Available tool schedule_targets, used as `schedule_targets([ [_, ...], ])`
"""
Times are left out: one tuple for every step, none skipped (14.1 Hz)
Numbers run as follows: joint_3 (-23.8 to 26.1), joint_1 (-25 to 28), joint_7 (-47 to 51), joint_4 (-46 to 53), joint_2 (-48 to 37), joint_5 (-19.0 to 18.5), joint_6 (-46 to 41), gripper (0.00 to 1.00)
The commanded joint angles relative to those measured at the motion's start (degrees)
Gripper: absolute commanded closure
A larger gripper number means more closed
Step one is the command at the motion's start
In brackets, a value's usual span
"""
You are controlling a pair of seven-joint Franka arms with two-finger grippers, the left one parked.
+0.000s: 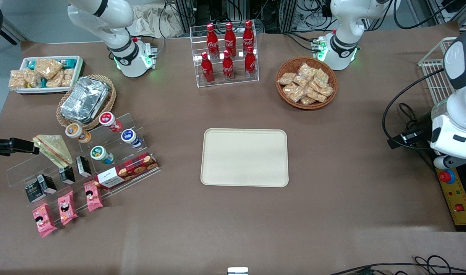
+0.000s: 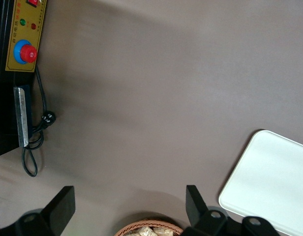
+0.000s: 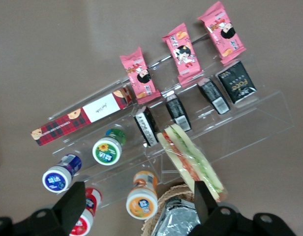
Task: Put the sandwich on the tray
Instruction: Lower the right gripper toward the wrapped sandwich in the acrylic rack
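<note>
One sandwich (image 1: 52,149) (image 3: 191,161), wrapped, lies tilted on the top step of the clear acrylic rack (image 1: 23,168), in the middle band of the front view near its edge at the working arm's end. Gripper (image 1: 31,147) (image 3: 137,191) sits level with it, jaws spread wide, holding nothing; one finger (image 3: 202,200) is just beside the sandwich's end. Tray (image 1: 244,157), cream, lies bare at frame centre, well apart. Six red cola bottles (image 1: 228,49) stand in the upper centre.
</note>
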Motion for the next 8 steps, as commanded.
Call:
schedule_targets([
  [0.0,0.4,-8.0,0.0,-0.2,-2.4,-1.2,0.02],
  [0.0,0.0,-11.1,-0.2,0.1,-2.5,-1.3,0.02],
  [0.0,-0.4,-11.7,-0.6,0.2,-2.3,-1.3,0.02],
  [0.0,-0.8,-11.4,-1.5,0.3,-2.0,-1.3,0.02],
  [-0.1,-0.9,-11.3,-2.8,0.1,-1.8,-1.2,0.02],
  [-0.1,-0.9,-11.2,-3.4,-0.3,-1.8,-1.2,0.02],
  [-0.4,-1.0,-11.3,-4.2,-0.9,-1.7,-1.1,0.02],
  [-0.6,-1.7,-11.3,-5.7,-1.8,-1.7,-0.4,0.02],
])
